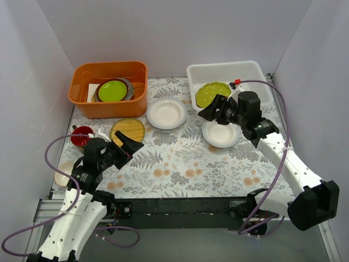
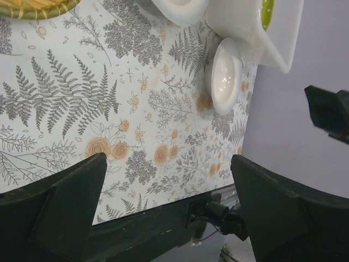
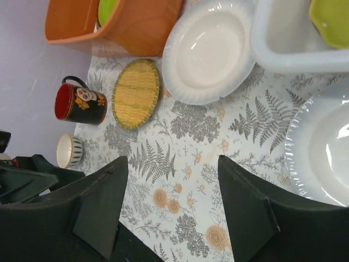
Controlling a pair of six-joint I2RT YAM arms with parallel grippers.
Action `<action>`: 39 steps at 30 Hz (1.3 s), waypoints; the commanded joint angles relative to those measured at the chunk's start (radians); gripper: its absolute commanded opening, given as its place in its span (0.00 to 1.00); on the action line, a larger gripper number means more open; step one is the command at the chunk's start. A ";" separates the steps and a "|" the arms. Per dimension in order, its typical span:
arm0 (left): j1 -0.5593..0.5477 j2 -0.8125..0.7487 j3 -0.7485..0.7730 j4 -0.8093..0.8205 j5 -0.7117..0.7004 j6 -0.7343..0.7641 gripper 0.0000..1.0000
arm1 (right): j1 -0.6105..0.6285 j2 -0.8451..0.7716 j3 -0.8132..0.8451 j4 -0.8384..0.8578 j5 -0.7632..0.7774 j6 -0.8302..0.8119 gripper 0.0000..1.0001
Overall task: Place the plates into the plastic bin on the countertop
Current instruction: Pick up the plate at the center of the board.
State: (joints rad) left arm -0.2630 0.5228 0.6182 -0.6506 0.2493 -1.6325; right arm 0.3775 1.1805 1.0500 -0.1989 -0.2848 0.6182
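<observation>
The translucent white plastic bin (image 1: 245, 71) stands at the back right on the fern-print countertop (image 1: 180, 164) and holds a lime green dotted plate (image 1: 212, 94). One white plate (image 1: 167, 112) lies left of the bin. A second white plate (image 1: 221, 135) lies in front of it. The woven straw-yellow plate (image 1: 127, 131) lies left of centre. My right gripper (image 1: 210, 111) is open and empty, hovering between the two white plates. My left gripper (image 1: 130, 146) is open and empty, just in front of the woven plate. The right wrist view shows both white plates (image 3: 210, 49) (image 3: 327, 147), the woven plate (image 3: 136, 93) and the bin (image 3: 283, 49).
An orange tub (image 1: 109, 87) at the back left holds a plain lime-green plate on grey dishes. A red mug (image 1: 82, 135) and a small striped cup (image 3: 70, 150) stand at the left edge. Grey walls close three sides.
</observation>
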 commanded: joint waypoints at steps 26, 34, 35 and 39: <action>-0.447 0.575 0.028 0.448 -0.547 -0.409 0.92 | 0.116 -0.096 -0.162 0.075 0.098 0.075 0.74; -0.505 0.732 -0.001 0.620 -0.634 -0.533 0.91 | 0.115 -0.128 -0.197 0.072 0.096 0.068 0.74; -0.510 0.755 -0.003 0.626 -0.660 -0.556 0.90 | 0.115 -0.133 -0.199 0.070 0.098 0.066 0.74; -0.519 0.821 -0.002 0.690 -0.697 -0.622 0.86 | 0.115 -0.147 -0.219 0.062 0.099 0.057 0.74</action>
State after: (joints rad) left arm -0.7712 1.3010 0.6212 -0.0513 -0.3450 -1.9984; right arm 0.4896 1.0649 0.8528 -0.1558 -0.1925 0.6983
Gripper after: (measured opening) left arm 0.875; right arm 0.738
